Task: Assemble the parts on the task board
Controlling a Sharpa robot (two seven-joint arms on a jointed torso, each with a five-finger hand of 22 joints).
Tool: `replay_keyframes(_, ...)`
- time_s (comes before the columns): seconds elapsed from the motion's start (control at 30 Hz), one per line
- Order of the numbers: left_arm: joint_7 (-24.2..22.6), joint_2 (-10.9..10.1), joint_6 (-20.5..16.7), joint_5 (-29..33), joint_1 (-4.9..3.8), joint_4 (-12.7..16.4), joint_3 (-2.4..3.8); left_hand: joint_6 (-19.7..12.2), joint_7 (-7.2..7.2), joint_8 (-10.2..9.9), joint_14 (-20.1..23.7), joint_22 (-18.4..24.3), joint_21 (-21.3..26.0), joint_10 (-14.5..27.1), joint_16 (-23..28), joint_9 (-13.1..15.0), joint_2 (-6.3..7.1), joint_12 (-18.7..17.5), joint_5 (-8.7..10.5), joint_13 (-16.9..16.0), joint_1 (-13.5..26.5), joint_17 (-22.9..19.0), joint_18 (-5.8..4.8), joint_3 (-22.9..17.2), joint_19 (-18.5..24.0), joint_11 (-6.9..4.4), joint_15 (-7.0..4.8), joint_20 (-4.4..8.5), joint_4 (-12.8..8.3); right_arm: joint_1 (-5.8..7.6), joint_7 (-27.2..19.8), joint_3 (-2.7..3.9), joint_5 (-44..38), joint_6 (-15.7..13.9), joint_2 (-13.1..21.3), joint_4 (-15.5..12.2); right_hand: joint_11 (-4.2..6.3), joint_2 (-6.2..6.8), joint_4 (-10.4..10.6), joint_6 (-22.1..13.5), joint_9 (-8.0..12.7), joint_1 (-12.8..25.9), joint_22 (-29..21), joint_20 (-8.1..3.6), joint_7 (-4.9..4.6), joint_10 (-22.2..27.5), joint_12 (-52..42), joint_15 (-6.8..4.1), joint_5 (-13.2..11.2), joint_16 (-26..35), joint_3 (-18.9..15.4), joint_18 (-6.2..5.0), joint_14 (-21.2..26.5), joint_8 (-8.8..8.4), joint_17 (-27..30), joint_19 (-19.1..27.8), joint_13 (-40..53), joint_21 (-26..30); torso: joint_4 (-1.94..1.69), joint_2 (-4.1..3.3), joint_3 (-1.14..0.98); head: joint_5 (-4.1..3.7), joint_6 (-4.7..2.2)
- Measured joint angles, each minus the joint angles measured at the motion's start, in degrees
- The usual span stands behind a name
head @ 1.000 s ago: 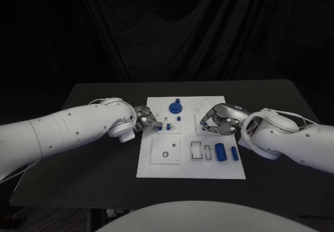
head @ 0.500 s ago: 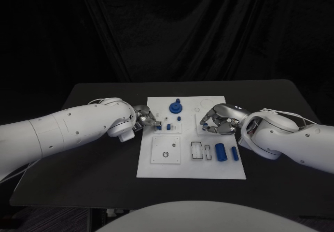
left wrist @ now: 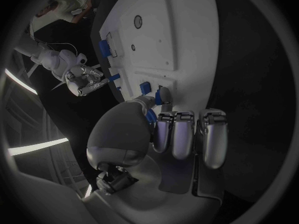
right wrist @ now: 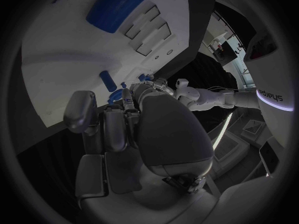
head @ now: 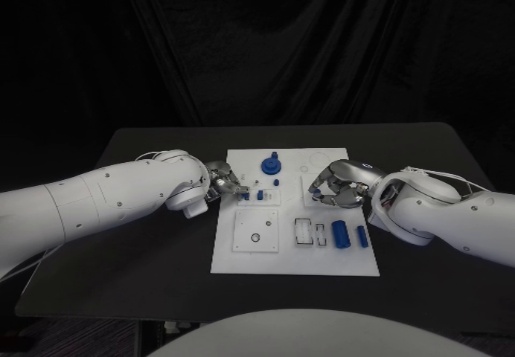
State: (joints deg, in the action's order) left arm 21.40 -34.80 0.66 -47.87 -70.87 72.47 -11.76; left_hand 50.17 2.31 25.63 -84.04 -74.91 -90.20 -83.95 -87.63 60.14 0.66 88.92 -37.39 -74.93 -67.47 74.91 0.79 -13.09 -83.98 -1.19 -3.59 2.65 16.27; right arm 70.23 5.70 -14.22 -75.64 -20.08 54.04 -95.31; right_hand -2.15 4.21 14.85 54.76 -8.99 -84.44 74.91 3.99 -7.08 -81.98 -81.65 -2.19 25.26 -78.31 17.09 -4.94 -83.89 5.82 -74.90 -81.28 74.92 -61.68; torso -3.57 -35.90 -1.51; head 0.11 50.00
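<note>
1. The task board (head: 295, 260) lay in the middle of the black table (head: 140, 253), with the small blue parts spread over it.
2. As I judged it, the work was partly done: a blue knob (head: 271, 163) stood at the board's 12 o'clock end, small blue pieces (head: 259, 195) sat near its 9 o'clock edge, and a blue cylinder (head: 339, 233) and a thinner blue bar (head: 362, 236) still lay loose toward 4 o'clock beside two open slots (head: 311, 232).
3. My left hand (head: 228, 184) was at the board's 9 o'clock edge, its fingers (left wrist: 177, 134) pressed together, the tips touching a small blue part (left wrist: 166, 96); whether it was gripped I could not tell.
4. My right hand (head: 335, 186) hovered over the board's 2 o'clock corner, fingers curled in; I could not tell whether it held anything.
5. The board's 6 o'clock half was clear of my hands, and bare table ran round every edge, so I had room to move.
</note>
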Motion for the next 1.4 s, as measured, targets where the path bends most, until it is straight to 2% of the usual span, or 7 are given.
replay_keyframes(0.1, 0.1, -0.1, 0.0, -0.3, 0.0, 0.2, 0.02, -0.2, 0.05, 0.0, 0.0, 0.0, 0.0, 0.0, 0.0, 0.1, 0.0, 0.0, 1.16, 0.0, 0.0, 0.0, 0.0, -0.2, 0.0, 0.0, 0.0, 0.0, 0.2, 0.0, 0.0, 0.0, 0.0, 0.1, 0.0, 0.0, 0.0, 0.0, 0.0, 0.0, 0.0, 0.0, 0.0, 0.0, 0.0, 0.0, 0.0, 0.0, 0.0, 0.0, 0.0, 0.0, 0.0, 0.0, 0.0, 0.0, 0.0, 0.0, 0.0, 0.0, 0.0, 0.02, 0.0)
replay_keyframes(0.2, 0.1, -0.1, 0.0, -0.7, 0.0, 0.3, 0.02, -0.3, 0.05, 0.3, 0.0, 0.0, 0.0, 0.0, 0.0, 0.1, 0.46, 0.0, 4.42, 0.0, 0.5, 0.0, 0.0, -0.3, 0.0, 0.0, 0.0, 0.0, 0.2, 0.0, 0.0, 0.0, 0.0, 0.1, 0.0, 0.0, 0.0, 0.0, 0.0, 0.0, 0.0, 0.0, 0.0, 0.0, 0.0, 0.0, 0.0, 0.0, 0.0, 0.0, 0.0, 0.0, 0.0, 0.0, 0.0, 0.0, 0.0, 0.0, 0.0, 0.0, 0.0, 0.05, 0.0)
replay_keyframes(0.5, 0.2, -0.2, 0.2, -1.6, 0.0, 0.4, 0.03, -0.4, -0.06, 0.4, 0.0, 0.0, 0.0, 0.0, 0.0, 0.1, 0.53, 0.0, 7.24, 0.0, 1.3, 0.0, 0.0, -0.3, 0.0, 0.0, 0.0, 0.0, 0.2, 0.0, 0.1, 0.0, 0.0, 0.3, 0.0, 0.0, 0.0, 0.0, 0.0, 0.0, 0.0, 0.0, 0.0, 0.0, 0.0, 0.0, 0.0, 0.0, 0.0, 0.0, 0.0, 0.0, 0.0, 0.0, 0.1, 0.0, 0.0, 0.0, 0.0, 0.0, 0.0, 0.1, 0.0)
replay_keyframes(0.67, 0.3, -0.3, 0.3, -1.8, 0.0, 0.5, 0.03, -0.1, 0.25, 0.5, 0.0, 0.0, 0.0, 0.0, 0.0, -0.2, -0.01, 0.0, 15.51, 0.0, 4.9, 0.0, 0.0, 1.3, 0.0, 0.0, 0.0, 0.0, 0.4, 0.0, 0.1, 0.0, 0.1, 0.3, -0.1, 0.0, 0.0, 0.0, 0.0, 0.0, 0.0, 0.0, 0.0, 0.0, 0.0, 0.0, 0.0, 0.0, 0.0, 0.0, 0.0, 0.0, 0.0, 0.0, 0.1, 0.0, 0.0, 0.0, 0.0, 0.0, 0.0, 0.13, 0.0)
replay_keyframes(0.9, 0.3, -0.3, 0.3, -1.9, 0.0, 0.5, 0.04, -0.1, 0.24, 0.6, 0.0, 0.0, 0.0, 0.0, 0.0, -0.7, -0.8, 0.0, 22.1, 0.0, 8.6, 0.0, 0.0, 4.6, 0.0, 0.0, 0.0, 0.0, 0.5, -0.01, 0.2, 0.0, 0.1, 0.4, -0.1, 0.0, 0.0, 0.0, 0.0, 0.0, 0.0, 0.0, 0.0, 0.0, 0.0, 0.0, 0.0, 0.0, 0.0, 0.0, 0.0, 0.0, 0.0, 0.0, 0.1, 0.0, 0.0, 0.0, 0.0, 0.0, 0.0, 0.17, 0.0)
replay_keyframes(1.23, 0.3, -0.4, 0.4, -2.0, 0.0, 0.5, 0.05, 0.2, 0.34, 0.7, 0.0, 0.0, 0.0, 0.0, 0.0, -0.8, -1.45, 0.0, 23.92, 0.0, 9.9, 0.0, 0.0, 6.1, 0.0, 0.0, 0.0, 0.0, 0.6, -0.01, 0.3, 0.0, 0.1, 0.5, -0.1, 0.0, 0.0, 0.0, 0.0, 0.0, 0.0, 0.0, 0.0, 0.0, 0.0, 0.0, 0.0, 0.0, 0.0, 0.0, 0.0, 0.0, 0.0, 0.0, 0.1, 0.0, 0.0, 0.3, 0.01, 0.0, 0.01, 0.13, 0.0)
replay_keyframes(1.4, 0.3, -0.4, 0.4, -2.0, 0.0, 0.6, 0.04, 0.2, 0.34, 0.7, 0.0, 0.0, 0.0, 0.0, 0.0, -0.8, -2.38, 0.0, 24.75, 0.0, 13.3, 0.0, 0.0, 8.5, 0.0, 0.0, 0.0, 0.0, 0.6, -0.02, 0.3, 0.0, 0.1, 0.6, -0.1, 0.0, 0.0, 0.0, 0.0, 0.0, 0.0, 0.0, 0.0, 0.0, 0.0, 0.0, 0.0, 0.0, 0.0, 0.0, 0.0, 0.0, 0.0, 0.0, 0.0, 0.0, 0.0, 0.3, 0.01, 0.0, 0.01, 0.23, 0.0)
